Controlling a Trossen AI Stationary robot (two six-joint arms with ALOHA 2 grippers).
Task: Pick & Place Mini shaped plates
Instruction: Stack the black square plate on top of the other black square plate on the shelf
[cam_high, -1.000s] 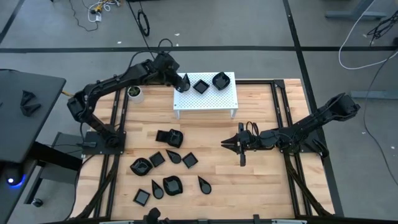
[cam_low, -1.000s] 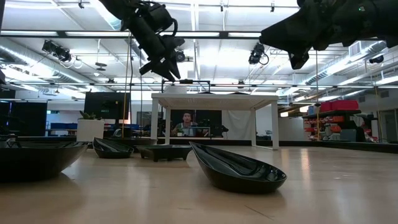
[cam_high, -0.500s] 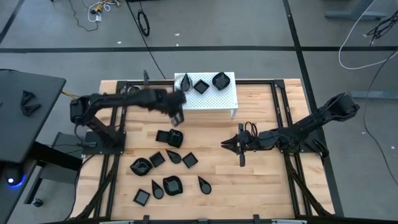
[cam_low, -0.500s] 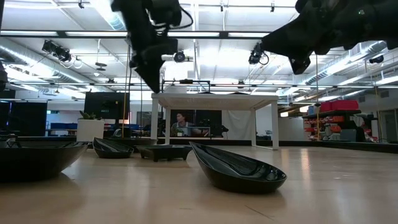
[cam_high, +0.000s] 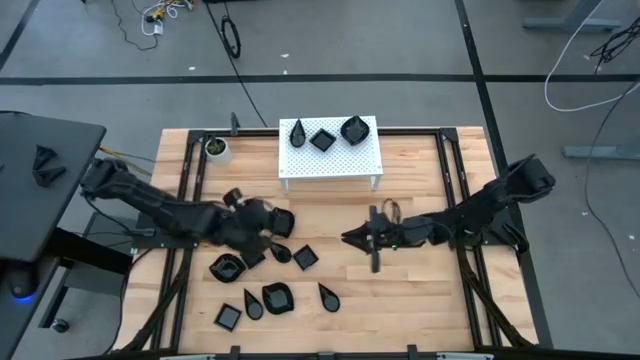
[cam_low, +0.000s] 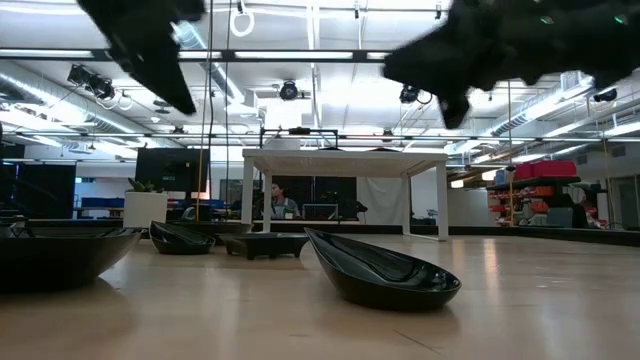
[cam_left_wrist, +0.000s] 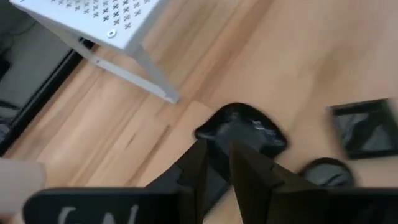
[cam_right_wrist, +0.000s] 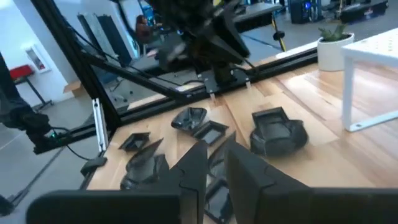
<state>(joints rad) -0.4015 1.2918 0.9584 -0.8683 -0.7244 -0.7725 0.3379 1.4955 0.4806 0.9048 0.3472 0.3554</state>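
Observation:
Several glossy black mini shaped plates (cam_high: 277, 297) lie flat on the wooden table at the near left. Three more, a teardrop (cam_high: 298, 132), a square (cam_high: 322, 138) and a shell (cam_high: 353, 128), sit on the white perforated stand (cam_high: 345, 160). My left gripper (cam_high: 266, 230) hovers shut and holding nothing above the far end of the cluster. A rounded shell plate (cam_left_wrist: 242, 127) lies just ahead of its fingertips (cam_left_wrist: 199, 165). My right gripper (cam_high: 347, 237) hangs shut near the table's middle, pointing toward the cluster, with nothing in it.
A small white cup with a plant (cam_high: 215, 148) stands at the far left, beside the stand. Black frame rails (cam_high: 190, 190) run along the table's left and right sides. Bare wood lies between the two grippers and at the near right.
My left gripper has swung from the teardrop plate at the stand's far left corner toward the near edge and down. It now hangs over the cluster of plates, and the teardrop plate stays on the stand. My right gripper has crept toward the table's left.

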